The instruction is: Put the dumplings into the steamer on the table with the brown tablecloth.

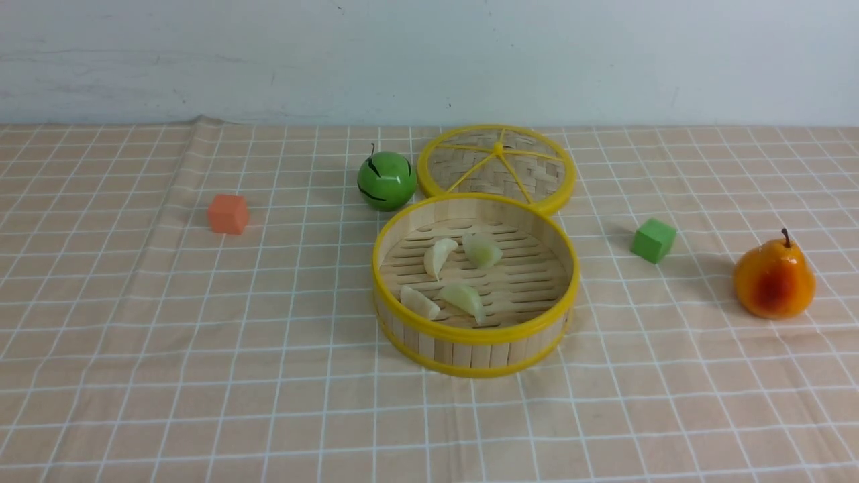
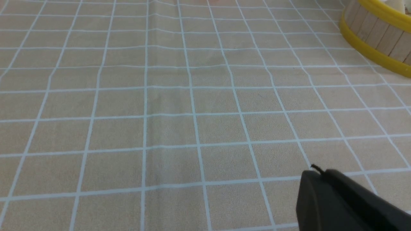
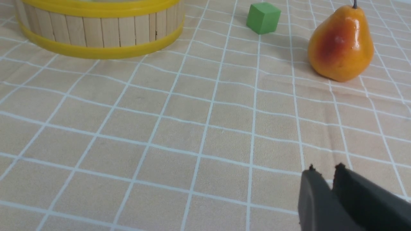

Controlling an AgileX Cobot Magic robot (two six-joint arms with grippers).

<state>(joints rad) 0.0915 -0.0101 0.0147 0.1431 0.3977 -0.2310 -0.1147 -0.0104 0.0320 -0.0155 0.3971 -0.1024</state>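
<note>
Checked tablecloth (image 1: 201,376) without any writing

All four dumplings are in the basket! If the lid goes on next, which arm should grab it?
Probably the right. The lid lies behind the steamer, slightly toward the robot's right, and the right gripper is empty. It's close, though.

You are looking at a staged test bench, not a real kitchen: a table (image 1: 134,376) draped in a peach tablecloth (image 1: 100,302) with white grid lines stands against a bare, scuffed whitish wall (image 1: 201,60), and the props are toys: plastic pear (image 1: 774,279), toy watermelon (image 1: 386,180), foam cubes (image 1: 653,239).
</note>
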